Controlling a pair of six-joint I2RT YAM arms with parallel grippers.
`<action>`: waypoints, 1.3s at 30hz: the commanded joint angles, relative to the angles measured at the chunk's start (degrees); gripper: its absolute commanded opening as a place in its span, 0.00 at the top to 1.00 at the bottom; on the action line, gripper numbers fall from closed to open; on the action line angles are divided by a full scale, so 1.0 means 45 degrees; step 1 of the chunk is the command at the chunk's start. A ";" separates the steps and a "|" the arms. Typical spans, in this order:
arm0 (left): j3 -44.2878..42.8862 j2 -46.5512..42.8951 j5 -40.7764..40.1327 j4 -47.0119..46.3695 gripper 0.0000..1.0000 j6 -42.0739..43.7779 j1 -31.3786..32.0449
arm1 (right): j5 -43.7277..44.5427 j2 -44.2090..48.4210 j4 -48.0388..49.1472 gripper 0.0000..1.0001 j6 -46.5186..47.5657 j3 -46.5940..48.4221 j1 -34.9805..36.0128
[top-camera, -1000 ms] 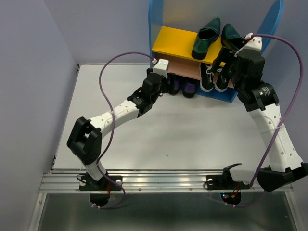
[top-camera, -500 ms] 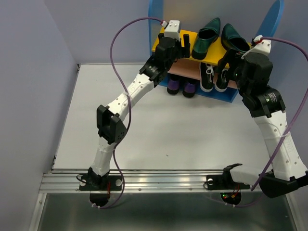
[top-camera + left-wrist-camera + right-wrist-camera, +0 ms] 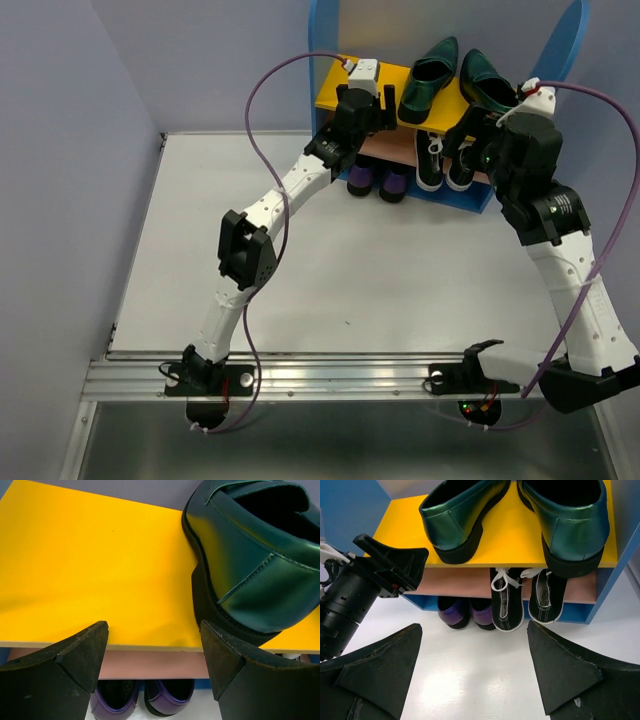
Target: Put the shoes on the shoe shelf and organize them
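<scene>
The shoe shelf [image 3: 332, 60] stands at the table's far edge. Two green loafers [image 3: 428, 78] [image 3: 455, 520] sit on its yellow upper board [image 3: 90, 565], the left one angled. Two black sneakers [image 3: 445, 165] [image 3: 506, 602] and two purple shoes [image 3: 378, 182] [image 3: 467, 612] stand below, heels outward. My left gripper [image 3: 383, 103] [image 3: 154, 630] is open and empty at the yellow board's front edge, just left of the left loafer [image 3: 255, 565]. My right gripper [image 3: 470, 135] [image 3: 475, 629] is open and empty, held in front of the shelf's right half, apart from the shoes.
The tan middle board [image 3: 150, 662] shows under the yellow one. The left half of the yellow board is bare. The left gripper's body [image 3: 375, 575] shows in the right wrist view. Purple cables arc above both arms. White tabletop [image 3: 380, 270] lies before the shelf.
My left arm has risen from in front of the purple shoes up to the yellow board's edge beside the left loafer. The right arm has shifted only slightly.
</scene>
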State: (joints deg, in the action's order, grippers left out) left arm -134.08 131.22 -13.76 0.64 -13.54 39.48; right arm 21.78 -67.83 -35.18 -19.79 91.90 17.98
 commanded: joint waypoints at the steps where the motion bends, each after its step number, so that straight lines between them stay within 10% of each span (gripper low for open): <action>1: -0.1101 0.0019 0.0419 -0.1198 0.15 -0.0291 -0.0044 | -0.0192 0.0327 0.0396 0.08 -0.0152 -0.0070 -0.0050; 39: -0.0168 -0.0112 0.3508 -0.2174 0.18 0.0001 0.1226 | 0.0335 0.0543 0.0337 0.08 -0.0251 -0.0402 -0.0050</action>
State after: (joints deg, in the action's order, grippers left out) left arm -136.51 135.72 1.15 -6.59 -14.06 44.56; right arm 21.39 -66.74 -35.31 -20.88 90.15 17.98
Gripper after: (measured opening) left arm 0.822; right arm 0.921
